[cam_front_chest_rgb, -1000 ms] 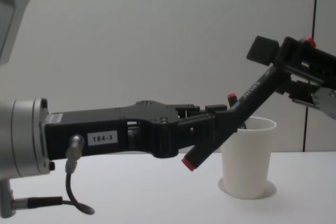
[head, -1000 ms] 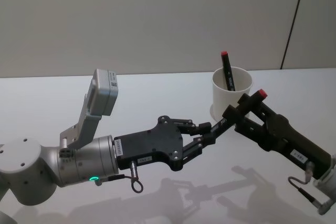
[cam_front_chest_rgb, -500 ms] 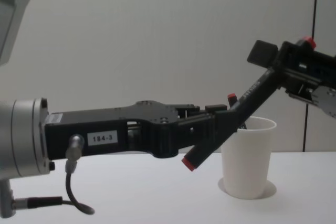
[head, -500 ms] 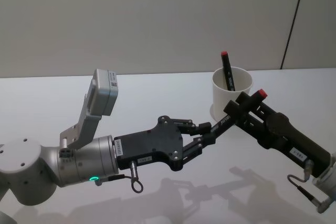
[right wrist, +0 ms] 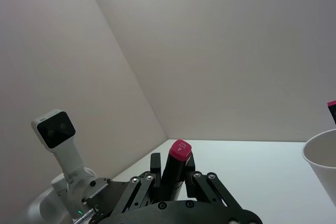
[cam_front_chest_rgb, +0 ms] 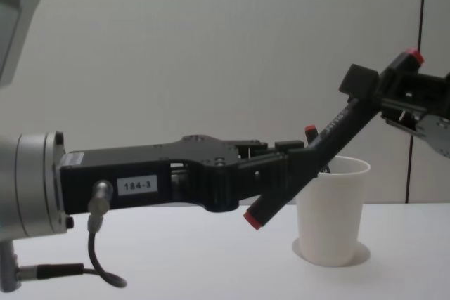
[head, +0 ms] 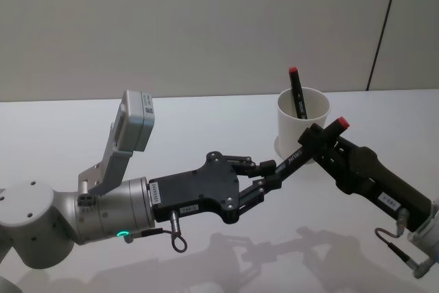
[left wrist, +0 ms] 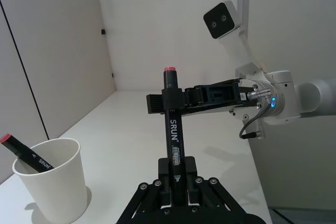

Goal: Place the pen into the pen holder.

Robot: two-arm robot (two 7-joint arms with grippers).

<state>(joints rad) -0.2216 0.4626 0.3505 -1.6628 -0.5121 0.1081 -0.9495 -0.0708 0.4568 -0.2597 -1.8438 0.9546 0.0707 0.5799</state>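
Observation:
A black pen (head: 291,159) with red ends hangs slanted above the table, just in front of the pen holder (head: 304,125), a white paper cup. My left gripper (head: 269,173) is shut on the pen's lower part. My right gripper (head: 317,138) is closed around its upper part, just below the red cap. In the chest view the pen (cam_front_chest_rgb: 337,124) crosses in front of the cup (cam_front_chest_rgb: 330,209), lower end left of it. The left wrist view shows the pen (left wrist: 173,135) upright, with the right gripper's fingers clamped across it.
A second black pen with a red cap (head: 296,90) stands inside the cup, leaning on its rim. The white table (head: 206,121) stretches bare around the cup. A wall stands close behind the table's far edge.
The right gripper's fingers have drawn in onto the pen's upper part and shifted slightly toward its cap. The pen, the left arm and the cup have stayed where they were.

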